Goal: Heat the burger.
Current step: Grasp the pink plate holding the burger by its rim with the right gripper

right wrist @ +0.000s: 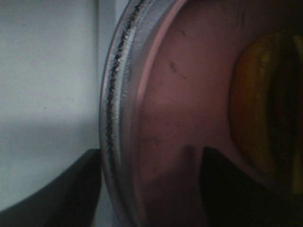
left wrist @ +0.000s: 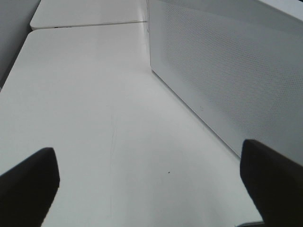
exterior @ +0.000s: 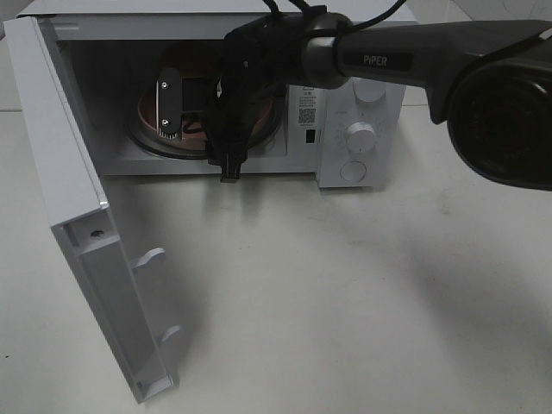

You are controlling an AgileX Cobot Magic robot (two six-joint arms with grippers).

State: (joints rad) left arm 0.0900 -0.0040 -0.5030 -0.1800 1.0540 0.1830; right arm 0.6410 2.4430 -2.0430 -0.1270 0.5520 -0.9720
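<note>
Plate at the microwave (exterior: 358,129), my right gripper (exterior: 203,142) reaching in.
High view: door (exterior: 78,233) open. Left wrist: left gripper (left wrist: 151,184) wide, empty. Right wrist: burger (right wrist: 258,113) on plate (right wrist: 180,94) on turntable (right wrist: 113,104); jaws straddle the rim, grip unclear. Next I'd release and back out.

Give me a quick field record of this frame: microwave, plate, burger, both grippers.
microwave: white, on the table, two round knobs on its panel
door: swung wide open
plate: pink, inside the cavity on the glass turntable
burger: on the plate, only part of the bun visible
right gripper: inside the cavity, fingers astride the plate's rim, jaws partly apart; grip unclear
left gripper: open, empty, over bare table beside the microwave's perforated side
</note>
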